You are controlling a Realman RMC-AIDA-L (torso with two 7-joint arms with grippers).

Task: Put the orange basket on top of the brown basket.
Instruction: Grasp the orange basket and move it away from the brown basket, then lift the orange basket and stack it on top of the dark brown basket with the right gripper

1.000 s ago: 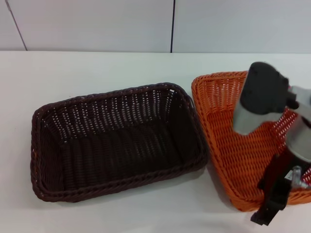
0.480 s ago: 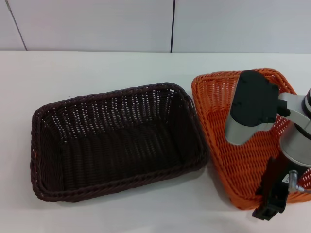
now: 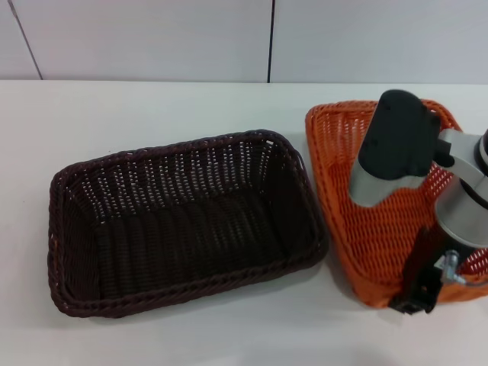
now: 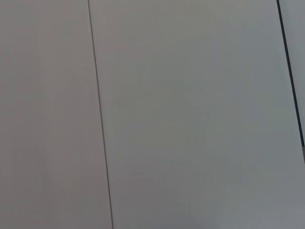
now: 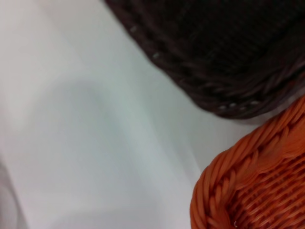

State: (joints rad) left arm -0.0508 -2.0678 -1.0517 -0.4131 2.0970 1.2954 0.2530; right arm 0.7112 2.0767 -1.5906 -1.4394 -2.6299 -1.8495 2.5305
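Note:
The orange basket (image 3: 358, 206) is at the right of the white table. My right gripper (image 3: 417, 284) is shut on its near rim, with one black finger (image 3: 414, 276) outside the wall. The brown basket (image 3: 183, 221) sits flat on the table just left of it, open side up and empty. The right wrist view shows the orange basket's braided rim (image 5: 248, 181) close to the brown basket's corner (image 5: 228, 57), with bare table between. My left gripper is out of view; its wrist view shows only wall.
The white table (image 3: 152, 107) runs to a pale panelled wall (image 3: 229, 38) at the back. My right arm (image 3: 396, 145) hangs over the orange basket's inside and hides part of it.
The orange basket's near rim has shifted slightly right and back. The brown basket has not moved.

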